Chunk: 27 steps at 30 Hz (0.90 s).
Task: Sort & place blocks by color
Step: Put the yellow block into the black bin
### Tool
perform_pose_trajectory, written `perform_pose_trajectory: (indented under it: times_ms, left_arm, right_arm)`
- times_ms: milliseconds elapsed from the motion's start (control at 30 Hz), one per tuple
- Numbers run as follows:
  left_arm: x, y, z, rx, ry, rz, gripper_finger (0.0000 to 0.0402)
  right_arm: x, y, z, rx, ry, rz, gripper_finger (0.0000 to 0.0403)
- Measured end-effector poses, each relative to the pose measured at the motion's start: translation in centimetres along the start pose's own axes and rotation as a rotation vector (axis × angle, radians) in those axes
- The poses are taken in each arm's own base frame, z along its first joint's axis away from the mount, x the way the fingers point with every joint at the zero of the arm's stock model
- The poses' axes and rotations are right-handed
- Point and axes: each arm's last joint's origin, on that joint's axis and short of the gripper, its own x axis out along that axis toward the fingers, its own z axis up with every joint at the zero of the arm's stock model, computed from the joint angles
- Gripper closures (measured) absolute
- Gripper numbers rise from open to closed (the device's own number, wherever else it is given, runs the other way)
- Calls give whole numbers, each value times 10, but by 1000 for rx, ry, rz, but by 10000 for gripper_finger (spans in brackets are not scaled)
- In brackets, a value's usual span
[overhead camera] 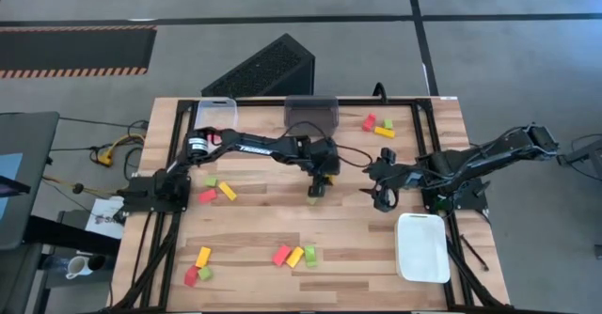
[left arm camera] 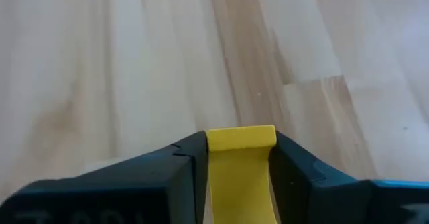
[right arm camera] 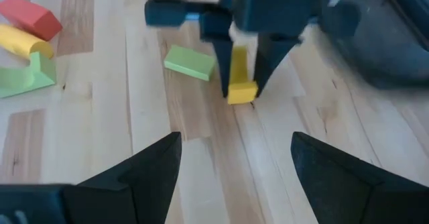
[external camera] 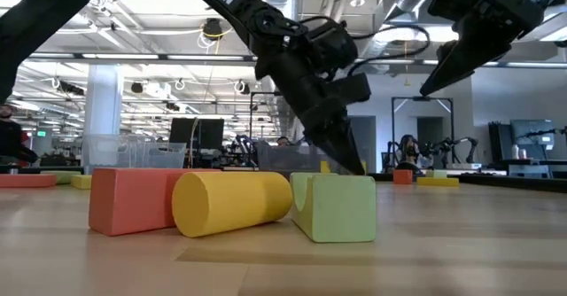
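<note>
My left gripper (overhead camera: 319, 183) (left arm camera: 240, 142) stands at the table's middle, pointing down, shut on a yellow block (right arm camera: 239, 82). A light green block (right arm camera: 190, 62) lies flat on the table just beside it. My right gripper (overhead camera: 383, 198) (right arm camera: 234, 147) hovers open a little to the right, touching nothing. Other small blocks lie in groups of red, yellow and green: near centre (overhead camera: 295, 256) (external camera: 232, 202), near left (overhead camera: 199, 267), left (overhead camera: 218, 191) and far right (overhead camera: 379, 126). My left gripper pinches the yellow block between its two fingers (left arm camera: 188, 163), coming from above and pointing down. The block stands upright along the fingers, and its lower end (right arm camera: 241, 93) sticks out below the fingertips. Whether that end touches the table, I cannot tell.
A clear tray (overhead camera: 216, 113) and a dark grey tray (overhead camera: 311, 110) sit at the far edge; a white tray (overhead camera: 422, 248) lies near right. Bare wood (overhead camera: 254, 220) stretches between the block groups.
</note>
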Motion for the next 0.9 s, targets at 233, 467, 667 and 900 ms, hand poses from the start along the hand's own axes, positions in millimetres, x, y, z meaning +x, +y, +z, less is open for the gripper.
perform_pose_trajectory:
  times_ms: [233,467,667,900]
  left_arm:
    - [-66,30,19,-37,-98,166,280]
    - [-138,91,11,-158,-154,461,299]
    - [-159,146,-23,-304,-198,405,291]
    - [-157,174,-49,-424,-223,314,284]
  right_arm:
    - [0,0,1,4,-7,2,96]
    - [0,2,7,6,-66,18,96]
    - [-1,4,14,-35,-140,34,96]
    - [-1,3,17,-47,-164,32,96]
